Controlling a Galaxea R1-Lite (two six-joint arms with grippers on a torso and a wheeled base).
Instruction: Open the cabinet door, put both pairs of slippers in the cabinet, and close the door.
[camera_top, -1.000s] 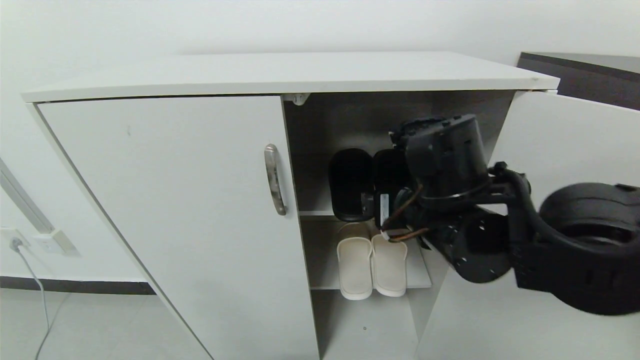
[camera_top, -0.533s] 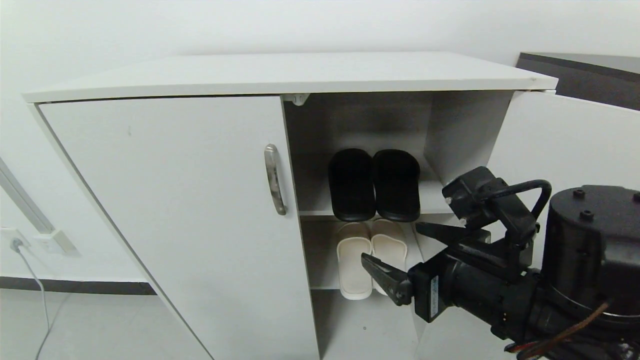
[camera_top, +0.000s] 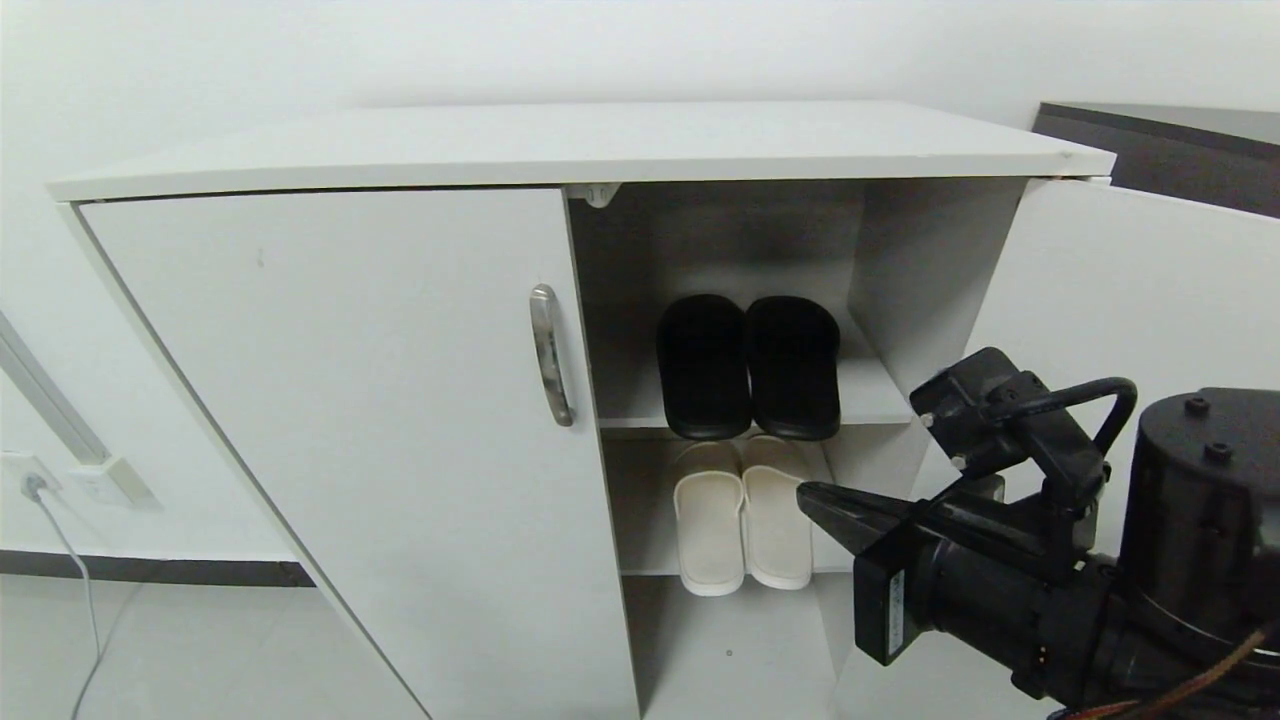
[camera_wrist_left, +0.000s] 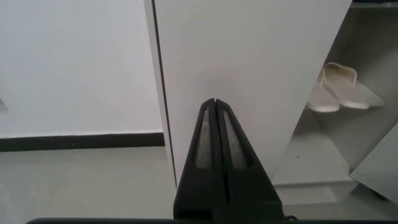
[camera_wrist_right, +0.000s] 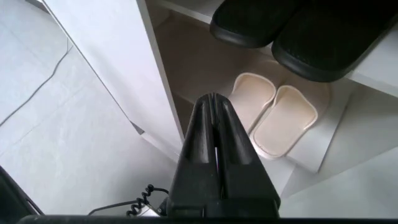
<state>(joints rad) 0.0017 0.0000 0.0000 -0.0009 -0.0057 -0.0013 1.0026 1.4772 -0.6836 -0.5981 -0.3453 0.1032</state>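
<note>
- Step in hand, as a judgement: closing the right door (camera_top: 1130, 300), since loading looks done with both pairs inside the cabinet (camera_top: 600, 140).
- Upper shelf (camera_top: 870, 385): holds the black slippers (camera_top: 748, 365), side by side and touching, near ends hanging slightly over the front edge.
- Lower shelf (camera_top: 640, 540): holds the white slippers (camera_top: 742, 510) directly beneath, also paired and touching, also overhanging a little.
- Right door: stands swung wide to the robot's right, leaving that half of the cabinet exposed.
- Left door (camera_top: 350, 420): sits shut, with its metal handle (camera_top: 549, 355) beside the opening.
- Right gripper (camera_top: 820, 505): fingers pressed together, grasping nothing; hangs in front of the open half, tip near the white pair but not touching it.
- Left gripper (camera_wrist_left: 214, 109): likewise closed flat on nothing; sits low, pointing at the face of the left door.
- Next move probably calls for drawing the right arm clear of the opening, getting round to the outer face of the open door, then pushing it toward the frame until flush; closed fingers should serve for a push.
- Worth watching: the overhanging slipper ends may meet the door as it shuts.
</note>
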